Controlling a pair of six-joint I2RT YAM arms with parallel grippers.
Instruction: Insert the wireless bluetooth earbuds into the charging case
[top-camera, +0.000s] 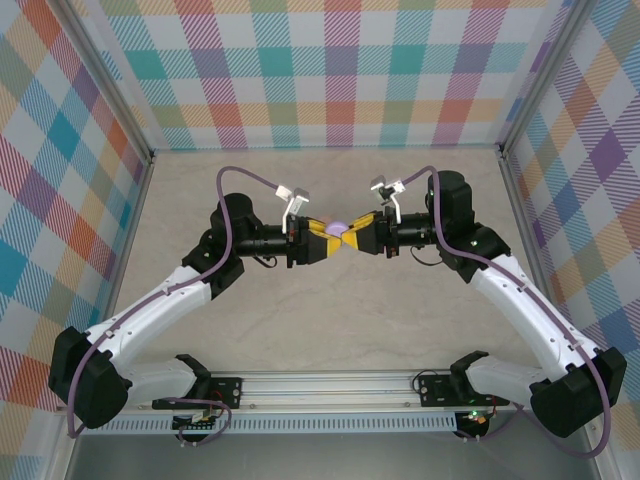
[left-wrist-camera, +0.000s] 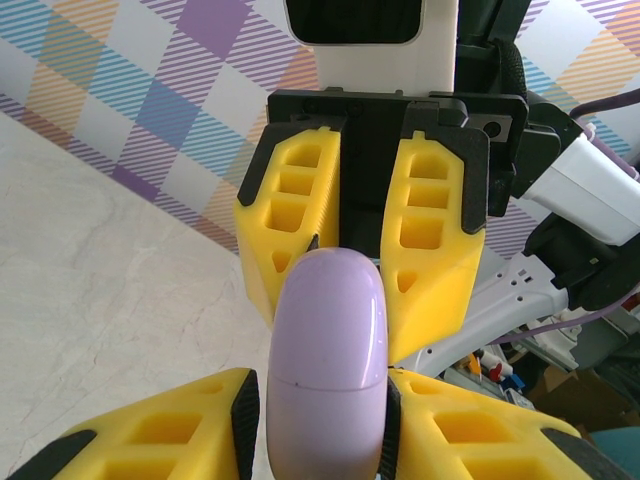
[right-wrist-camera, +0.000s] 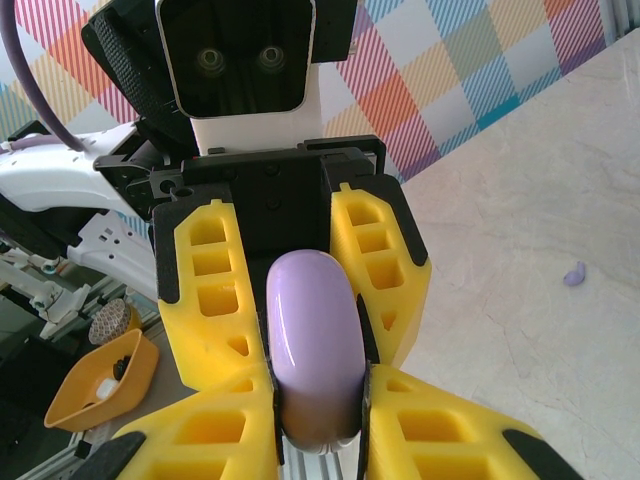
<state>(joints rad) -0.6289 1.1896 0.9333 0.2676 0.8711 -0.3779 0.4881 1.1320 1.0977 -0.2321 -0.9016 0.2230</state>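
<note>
The left arm's yellow fingers (left-wrist-camera: 180, 425) are still slightly open around one end of a lilac oval plastic charging case (left-wrist-camera: 328, 370), held above the marbled worktop (right-wrist-camera: 520, 340). Its long axis is running level toward the right arm's yellow fingers (right-wrist-camera: 440, 430), pinching the other end. Uneven pulling is likely risking a slip off the glossy shell. A tiny purple plastic earbud (right-wrist-camera: 574, 273) is lying on the worktop, well apart from the case.

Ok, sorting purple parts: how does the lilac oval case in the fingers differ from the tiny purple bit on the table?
The glossy lilac oval case is far larger than the tiny purple bud. The case is gripped by yellow fingers; the bud lies loose on the table. Both are purple.
</note>
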